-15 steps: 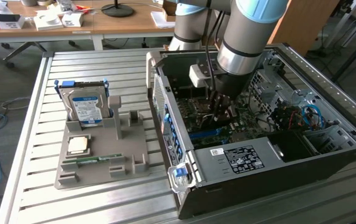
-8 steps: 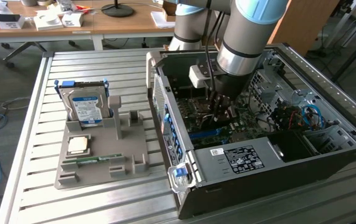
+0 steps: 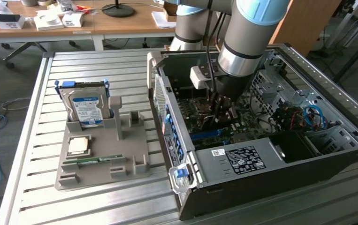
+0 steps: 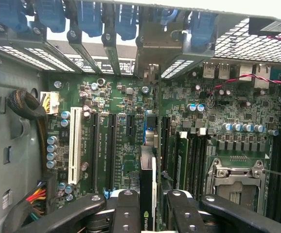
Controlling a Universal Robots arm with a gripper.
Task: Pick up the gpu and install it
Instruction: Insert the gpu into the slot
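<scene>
The gpu [image 4: 147,187] is inside the open computer case [image 3: 329,154], held on its edge over the green motherboard [image 4: 126,102]. In the wrist view it shows as a thin dark card with a small green logo near the held end. It runs in the same direction as the long dark expansion slots [image 4: 109,150] and lies between them and the memory slots [image 4: 194,155]. I cannot tell whether its lower edge already sits in a slot or only hangs above it.

The end effector [image 4: 148,206] is closed on the gpu, with one black finger [image 4: 126,208] on each flat side of the card. In the exterior view the end effector [image 3: 219,112] reaches straight down into the case from the grey and light blue arm [image 3: 247,37].

Near the card on the motherboard there are a white slot [image 4: 74,145] and the metal CPU socket [image 4: 235,182]. A row of blue latches [image 4: 92,17] stands along the rear wall of the case.

The case lies on its side on a slatted metal tabletop [image 3: 41,93]. Beside it, toward the exterior view's left, a grey holder tray [image 3: 103,168] carries a hard drive [image 3: 86,107] standing upright, a flat processor chip [image 3: 79,145] and a narrow green memory stick [image 3: 94,161].
</scene>
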